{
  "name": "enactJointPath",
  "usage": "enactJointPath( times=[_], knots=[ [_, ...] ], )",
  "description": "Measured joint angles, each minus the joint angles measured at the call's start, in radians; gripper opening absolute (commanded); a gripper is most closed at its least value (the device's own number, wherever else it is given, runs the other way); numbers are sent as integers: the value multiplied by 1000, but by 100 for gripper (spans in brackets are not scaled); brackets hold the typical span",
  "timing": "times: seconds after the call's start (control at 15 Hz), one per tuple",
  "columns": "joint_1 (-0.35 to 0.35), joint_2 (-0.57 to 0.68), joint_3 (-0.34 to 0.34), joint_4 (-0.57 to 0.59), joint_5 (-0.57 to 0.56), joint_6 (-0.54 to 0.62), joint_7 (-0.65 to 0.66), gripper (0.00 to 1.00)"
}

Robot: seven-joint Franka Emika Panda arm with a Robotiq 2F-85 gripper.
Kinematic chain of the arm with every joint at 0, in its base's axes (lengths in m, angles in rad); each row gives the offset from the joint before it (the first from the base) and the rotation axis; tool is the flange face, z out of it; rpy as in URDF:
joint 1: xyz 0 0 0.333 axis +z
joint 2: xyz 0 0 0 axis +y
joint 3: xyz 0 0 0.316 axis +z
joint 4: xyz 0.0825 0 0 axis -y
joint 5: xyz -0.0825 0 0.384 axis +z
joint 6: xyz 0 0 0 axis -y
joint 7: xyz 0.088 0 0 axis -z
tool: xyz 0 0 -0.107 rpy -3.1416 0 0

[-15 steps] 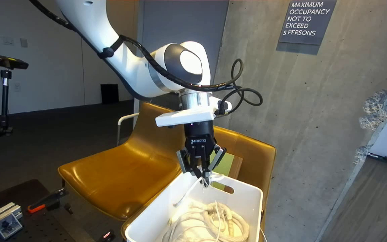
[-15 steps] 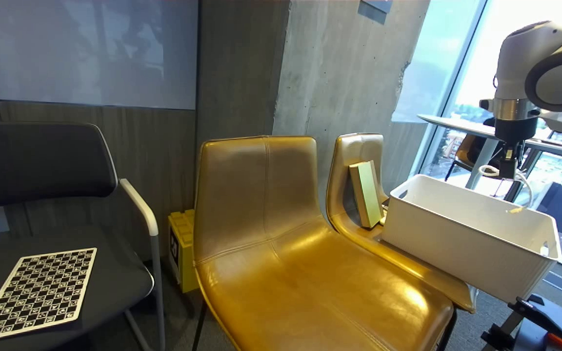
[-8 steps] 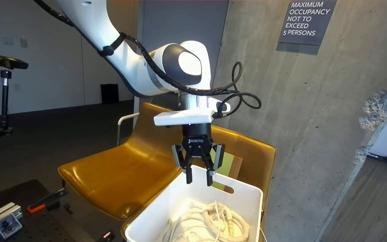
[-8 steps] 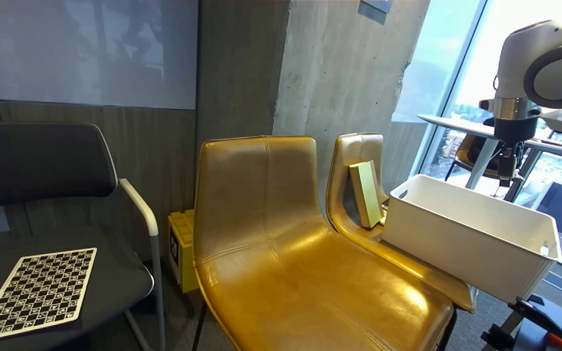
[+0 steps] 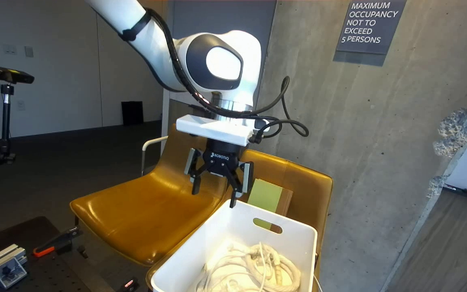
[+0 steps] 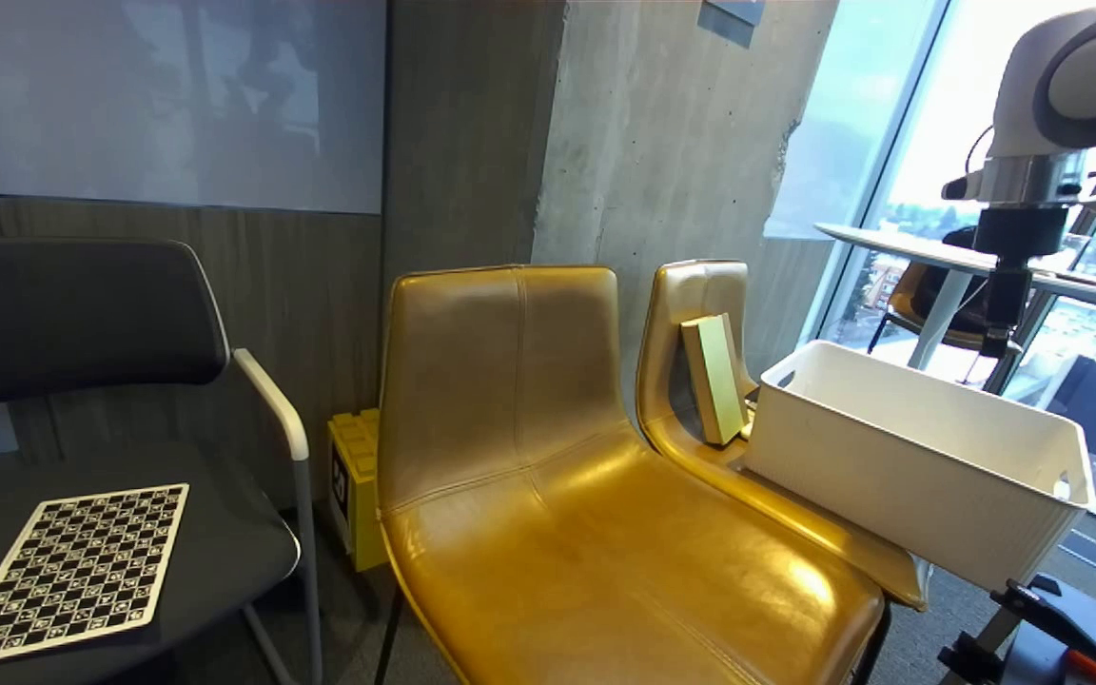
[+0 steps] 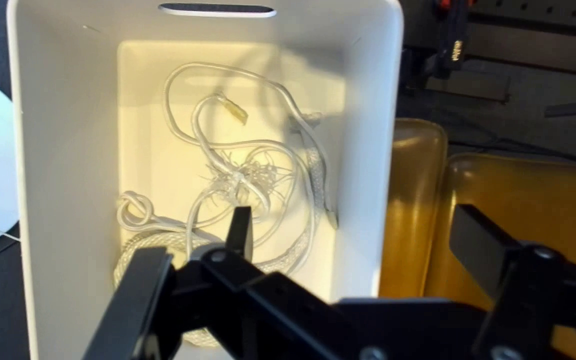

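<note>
Our hand is spread wide with nothing between its fingers, above one corner of the white plastic bin. Down on the bin's floor we see a coiled rope and, in the wrist view, thin cord looped around a frayed tuft. That view sets one finger against the bin's inside and the other against the tan leather chairs, with a long rim between them. We judge that rim the main hazard: any lowering here could straddle the wall and push the bin on its seat, so we should centre both fingers over the interior beforehand. For moving clear, we would rise straight up, then go sideways, well away from the green-and-brown block leaning behind the bin.
</note>
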Motion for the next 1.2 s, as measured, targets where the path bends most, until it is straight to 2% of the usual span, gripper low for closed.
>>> enactJointPath(
  times=[0.33, 0.6, 0.73, 1.2],
  knots=[
    [-20, -102, 5, 40, 253, -218, -194, 100],
    [-24, -185, -5, 48, 408, -319, -276, 100],
    [-24, -214, -5, 47, 428, -334, -277, 100],
    [-23, -196, -5, 45, 427, -333, -277, 100]
  ],
)
